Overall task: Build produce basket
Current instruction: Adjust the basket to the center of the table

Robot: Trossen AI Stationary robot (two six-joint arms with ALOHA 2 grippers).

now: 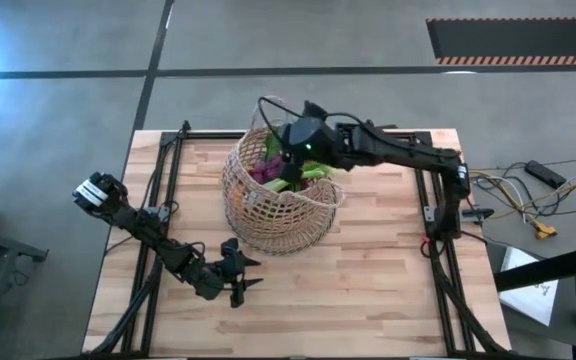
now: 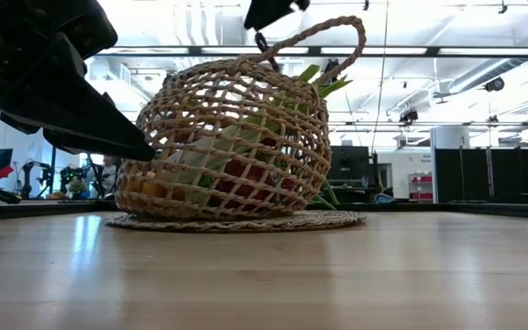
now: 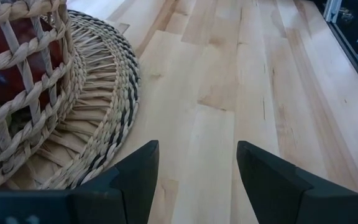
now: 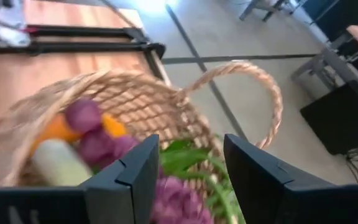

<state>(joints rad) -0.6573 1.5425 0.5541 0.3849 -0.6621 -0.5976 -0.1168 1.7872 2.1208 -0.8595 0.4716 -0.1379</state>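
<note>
Left gripper low on counter near mat, jaws apart, empty, basket on mat mid counter, tipped, w/ grapes, greens, peppers inside, right gripper over basket mouth, jaws apart.

From above, my right gripper hides much of the produce inside the round tan wicker basket (its weave screens the rest); my wrist picture is blurred.
</note>
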